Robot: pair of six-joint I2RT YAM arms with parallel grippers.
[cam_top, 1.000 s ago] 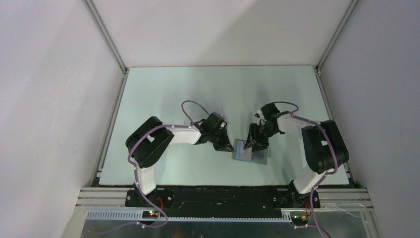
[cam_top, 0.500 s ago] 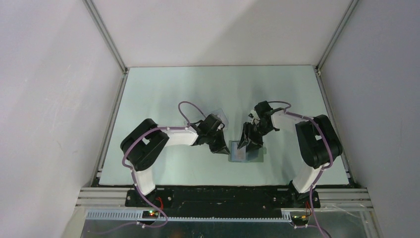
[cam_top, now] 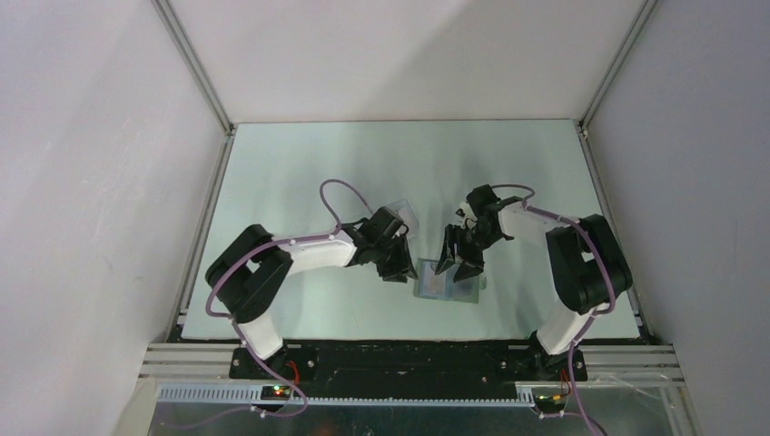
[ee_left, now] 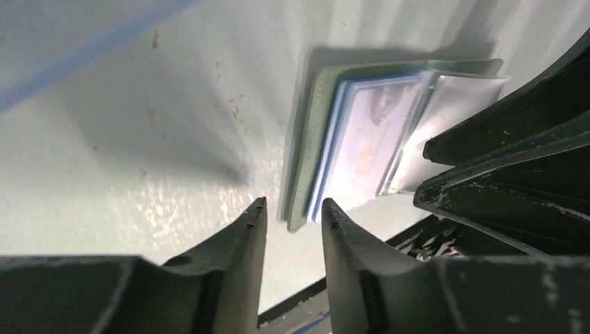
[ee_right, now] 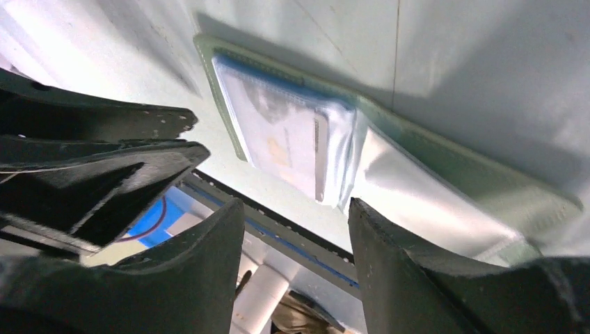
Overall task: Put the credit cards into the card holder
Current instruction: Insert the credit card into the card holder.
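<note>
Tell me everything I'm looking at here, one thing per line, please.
card holder: one, grey-green with a light-blue lining and clear sleeves, lying open near the front middle.
credit card: one seen for sure, pale with faint print, tucked in a sleeve of the holder.
clear case: one, transparent, farther back and to the left of the holder.
table: one, pale green, under everything.
arms: two, white and black, bolted at the near edge.
cables: two, purple, one looped along each arm.
left tool: one, black, open and empty, close to the holder's left edge.
right tool: one, black, open and empty, just above the holder.
</note>
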